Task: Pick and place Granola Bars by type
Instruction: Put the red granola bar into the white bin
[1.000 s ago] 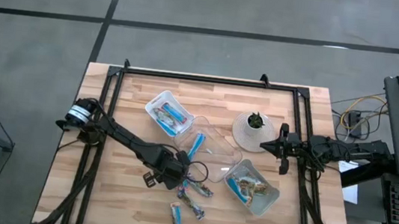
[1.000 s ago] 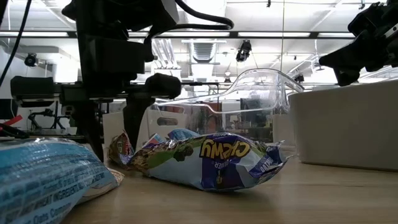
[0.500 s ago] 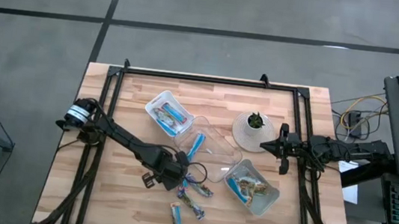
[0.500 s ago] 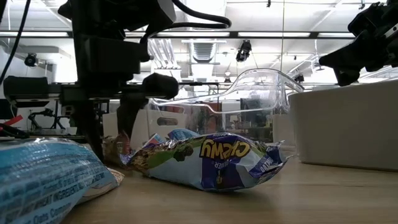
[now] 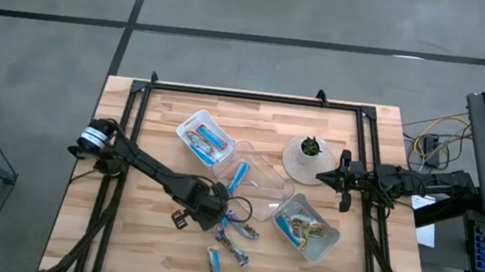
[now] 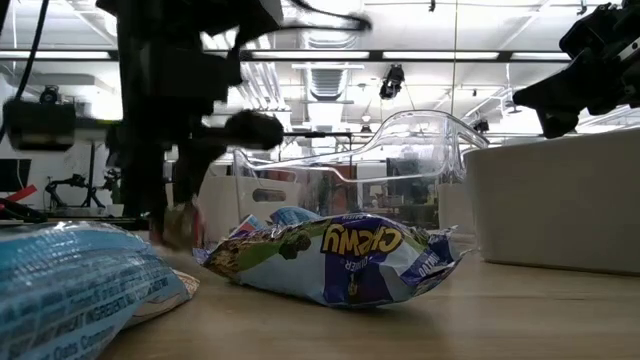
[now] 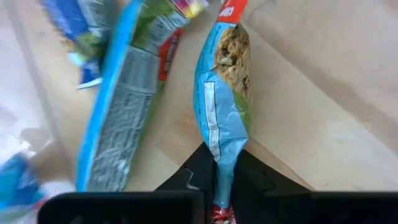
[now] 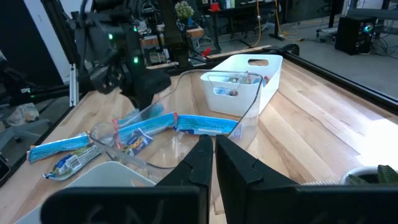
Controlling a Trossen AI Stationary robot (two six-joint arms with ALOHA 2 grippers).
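My left gripper (image 5: 218, 214) stands low over the table's middle, among loose granola bars, and is shut on a light-blue-wrapped granola bar (image 7: 227, 93). Beside that bar lies another blue-and-green bar (image 7: 127, 99). More loose bars lie near the front edge (image 5: 215, 267) and by the clear middle tray (image 5: 238, 176). A "Chewy" bar (image 6: 340, 258) lies flat on the table. My right gripper (image 5: 340, 178) waits shut at the table's right side (image 8: 212, 149), above the wood. My left gripper pinches the light-blue bar by one end of its wrapper (image 7: 219, 163) between its two fingers. The bar runs straight out from the fingers, along their line, over the wood. Whether its far end (image 7: 231, 25) still rests on the table I cannot tell.
A tray with bars (image 5: 206, 138) stands at the back left of the middle. A clear tray (image 5: 261, 177) is in the centre, and a third tray with bars (image 5: 307, 229) is at the right front. A small potted plant (image 5: 306, 155) stands beside my right gripper.
My left gripper's fingers have drawn together and taken hold of the end of the light-blue bar. In the low view it now shows blurred with the bar. My right arm has kept still.
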